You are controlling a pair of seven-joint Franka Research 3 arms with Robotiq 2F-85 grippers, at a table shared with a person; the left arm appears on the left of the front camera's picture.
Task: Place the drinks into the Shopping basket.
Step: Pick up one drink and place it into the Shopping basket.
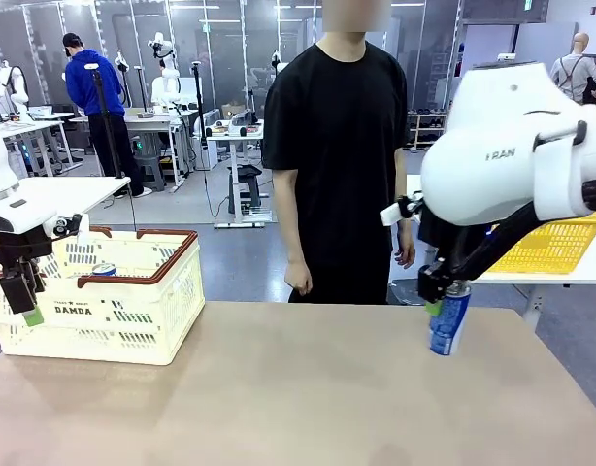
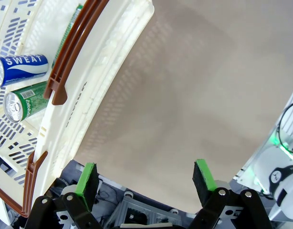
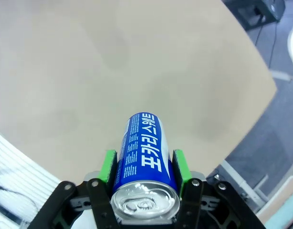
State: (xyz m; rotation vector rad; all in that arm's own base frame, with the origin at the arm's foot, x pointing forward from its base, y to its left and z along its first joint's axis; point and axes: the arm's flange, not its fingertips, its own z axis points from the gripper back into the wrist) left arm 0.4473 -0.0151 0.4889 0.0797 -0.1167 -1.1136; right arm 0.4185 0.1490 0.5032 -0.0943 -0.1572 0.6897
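Observation:
My right gripper (image 1: pixel 442 303) is shut on a blue drink can (image 1: pixel 448 322), held upright over the table's right side. In the right wrist view the can (image 3: pixel 144 152) sits between the green pads (image 3: pixel 108 164), silver top toward the camera; I cannot tell whether it touches the table. The cream Shopping basket (image 1: pixel 133 316) stands at the far left. My left gripper (image 1: pixel 28 303) hangs open beside the basket's left end. In the left wrist view its fingers (image 2: pixel 87 179) stand wide apart and empty, and the basket (image 2: pixel 96 81) holds a blue can (image 2: pixel 22 67) and a green can (image 2: pixel 25 102) lying down.
A person (image 1: pixel 342 146) in black stands at the table's far edge, arms down. A yellow mesh basket (image 1: pixel 555 248) sits on a white table behind my right arm. The tan tabletop (image 1: pixel 308 388) lies bare between the basket and the held can.

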